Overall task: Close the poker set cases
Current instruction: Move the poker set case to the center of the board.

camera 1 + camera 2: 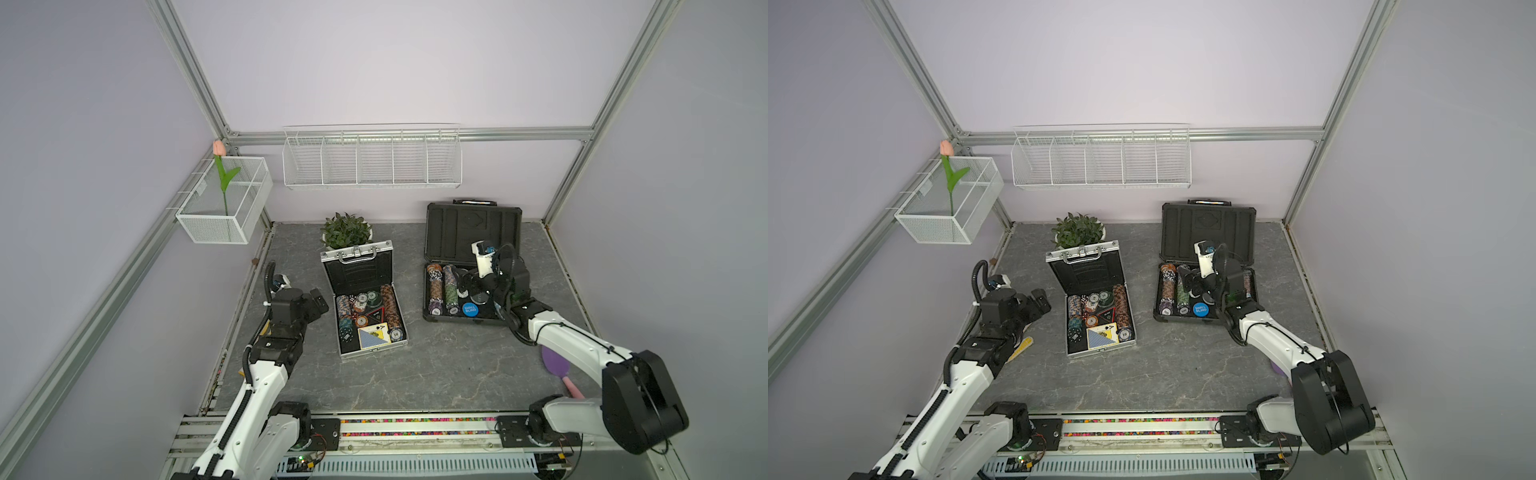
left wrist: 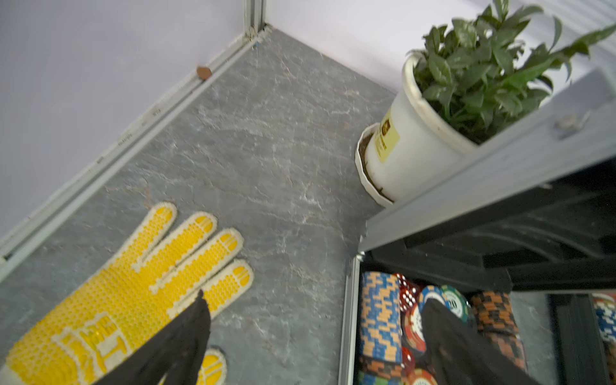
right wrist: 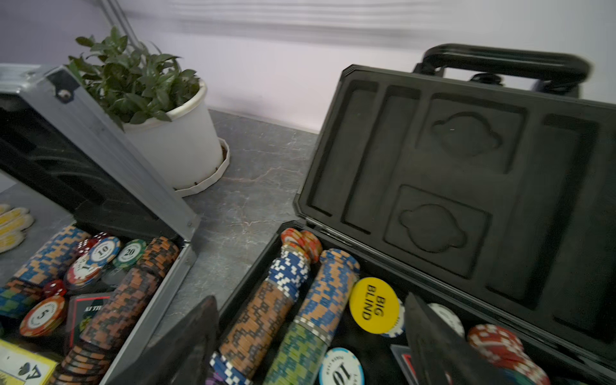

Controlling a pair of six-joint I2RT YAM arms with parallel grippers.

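My left gripper [image 2: 315, 301] and right gripper [image 3: 310, 300] are gaping wide, empty. The silver case [image 1: 365, 299] is standing open just before the plant [image 1: 346, 230], the dark case [image 1: 469, 266] well off to the plant's side. With the right gripper hovering over that case's chips [image 3: 260, 320], I'm risking the lid [image 3: 466, 186] trapping it.

On the table [image 1: 436, 374] the small case [image 1: 356, 274] lies in the middle, the large case [image 1: 469, 232] to its right and farther back, apart. The 2 stand open, lids up at the back. A plant [image 1: 346, 230] stands just behind the small case's lid. A glove [image 2: 133, 293] lies flat left of the small case, under the left gripper [image 1: 319, 302]. The right gripper [image 1: 463, 284] hangs over the large case's tray. On the back wall hangs a long basket [image 1: 372, 166]; on the left wall a box basket [image 1: 216, 228] with a flower [image 1: 224, 174] in it.
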